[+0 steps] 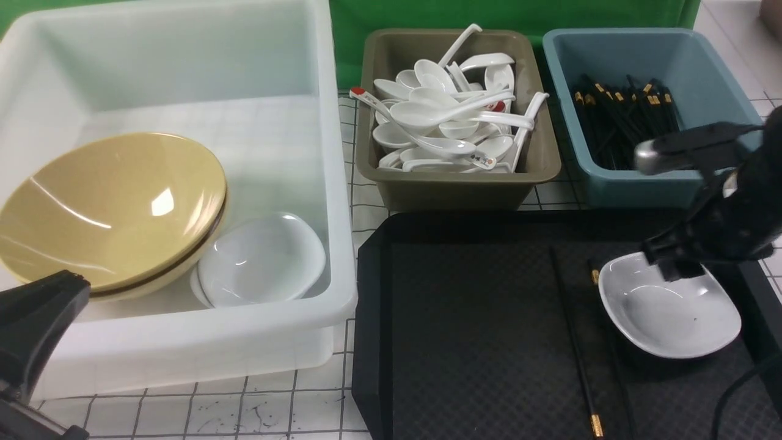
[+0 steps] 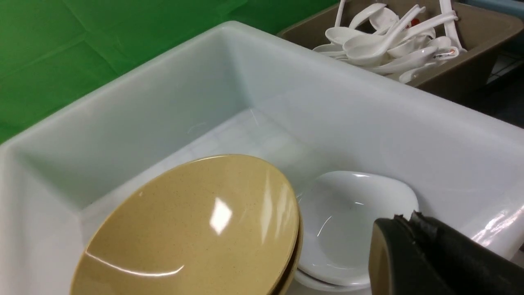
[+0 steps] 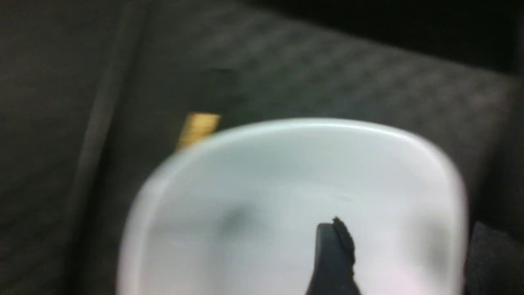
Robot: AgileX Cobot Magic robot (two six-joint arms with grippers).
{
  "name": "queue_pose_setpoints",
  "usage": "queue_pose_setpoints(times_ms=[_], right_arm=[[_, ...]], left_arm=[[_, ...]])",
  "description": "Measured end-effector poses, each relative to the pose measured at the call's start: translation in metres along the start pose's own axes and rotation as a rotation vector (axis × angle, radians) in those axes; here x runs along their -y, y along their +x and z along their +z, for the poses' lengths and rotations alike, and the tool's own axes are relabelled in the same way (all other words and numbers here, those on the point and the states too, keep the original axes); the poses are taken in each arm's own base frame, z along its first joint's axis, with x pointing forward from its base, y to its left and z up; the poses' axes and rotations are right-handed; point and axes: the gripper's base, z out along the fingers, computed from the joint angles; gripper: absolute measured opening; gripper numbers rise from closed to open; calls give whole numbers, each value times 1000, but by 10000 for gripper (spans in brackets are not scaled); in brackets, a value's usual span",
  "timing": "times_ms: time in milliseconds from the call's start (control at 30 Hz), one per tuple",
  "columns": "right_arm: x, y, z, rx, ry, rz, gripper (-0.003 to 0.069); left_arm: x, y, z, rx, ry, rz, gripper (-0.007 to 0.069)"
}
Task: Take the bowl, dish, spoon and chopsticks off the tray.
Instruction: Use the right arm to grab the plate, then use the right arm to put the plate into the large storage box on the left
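Remaining on tray (image 1: pixel 464 318): dish (image 1: pixel 672 311), two o'clock; chopsticks (image 1: pixel 574 342). Bowl (image 1: pixel 116 208), spoon apparently cleared. Right gripper (image 1: pixel 675 263) open; left gripper (image 2: pixel 403 219) closed

The table (image 1: pixel 256 406) has a white surface, and dark thin lines make a grid of squares on it. Some small dark smudges are seen on the part toward its near edge. On the left side of the table there stands a large white tub (image 1: pixel 214 333). Toward the far edge there are an olive tub (image 1: pixel 452 192), near the middle, and a blue tub (image 1: pixel 641 189), more to the right. A black tray (image 1: pixel 464 342) lies on the near right part. Toward the far right corner is a brownish object (image 1: pixel 771 18), only partly visible.
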Motion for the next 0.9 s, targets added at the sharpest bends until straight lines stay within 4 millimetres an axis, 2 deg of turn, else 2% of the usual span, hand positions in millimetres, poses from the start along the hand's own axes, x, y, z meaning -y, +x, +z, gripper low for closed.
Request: queue_pose_setpoints(times_ms=[100,200,233,300,333,400,467,533,633,667,700,767,800,833,900], right_arm=[[14,3,15,-54,10,33,456],[14,5,33,-103,-12,45,449],[11,6,39,-120,-43,31,421],[8,4,39,-113,-77,21,384],[5,4,40,-113,-120,9,312],[2,4,37,-110,-154,12,241],[1,4,32,-104,-167,12,216],[0,4,18,-83,-184,13,176],[-3,4,-13,-18,-230,15,94],[-5,4,-33,38,-247,15,74],[-6,4,-42,64,-256,15,74],[-14,-2,-83,192,-275,-19,74],[-14,-2,-83,192,-276,-19,74],[-31,-10,-117,298,-306,-80,74],[-47,-16,-134,352,-335,-125,74]], left_arm=[[0,0,0,4,-2,-5,-8],[0,-1,0,8,-3,-9,-8],[0,-1,0,8,-3,-11,-8],[0,-1,0,8,-3,-12,-8],[0,-1,0,10,-4,-12,-8],[-1,-1,0,13,-5,-13,-8],[-1,-1,0,14,-6,-13,-8],[-1,-1,0,14,-6,-13,-8],[-1,-1,0,13,-8,-8,-8],[-1,-1,0,13,-9,-5,-8],[-1,-1,0,12,-10,-2,-8],[-1,-1,0,14,-12,1,-10],[-1,-1,0,13,-12,2,-10],[-1,-1,0,16,-13,2,-11],[-1,-2,0,21,-15,2,-12]])
